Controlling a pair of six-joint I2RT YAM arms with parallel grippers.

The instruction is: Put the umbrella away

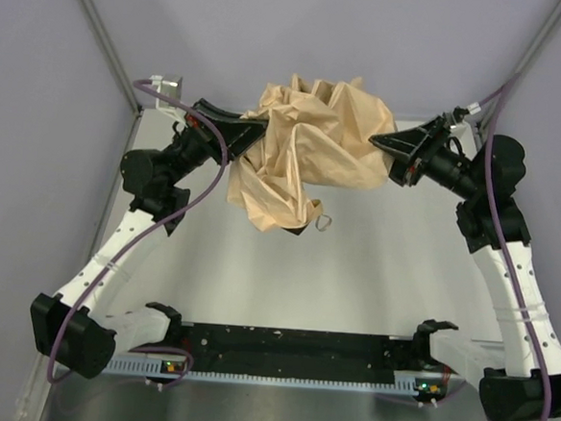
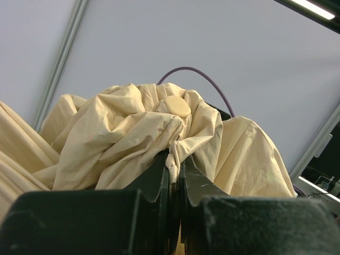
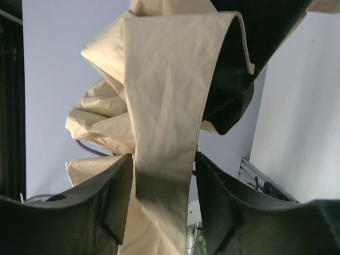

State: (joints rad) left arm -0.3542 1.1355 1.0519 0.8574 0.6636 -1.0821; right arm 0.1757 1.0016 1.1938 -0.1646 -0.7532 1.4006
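Crumpled umbrella (image 1: 309, 145) held above the counter (image 1: 372, 275). Left claw (image 1: 260, 122), on the umbrella's left, is pinched nearly closed on fabric; right claw (image 1: 375, 140), opposite, is closing on a wide fold.

The table (image 1: 372, 275) was a pale grey, matte surface spreading beneath both grippers. Below the gap between the left gripper (image 1: 258, 124) and the right gripper (image 1: 376, 140), the lowest fold of the umbrella (image 1: 271, 205) hung down toward it, with a small loop (image 1: 323, 223) at its edge. Whether either touched the surface could not be told. Well back from the fingertips, at the near edge, a black rail (image 1: 290, 344) lay across the table between the two arm bases (image 1: 157, 329). A white slotted strip (image 1: 279, 376) ran alongside the rail on the side away from the grippers.
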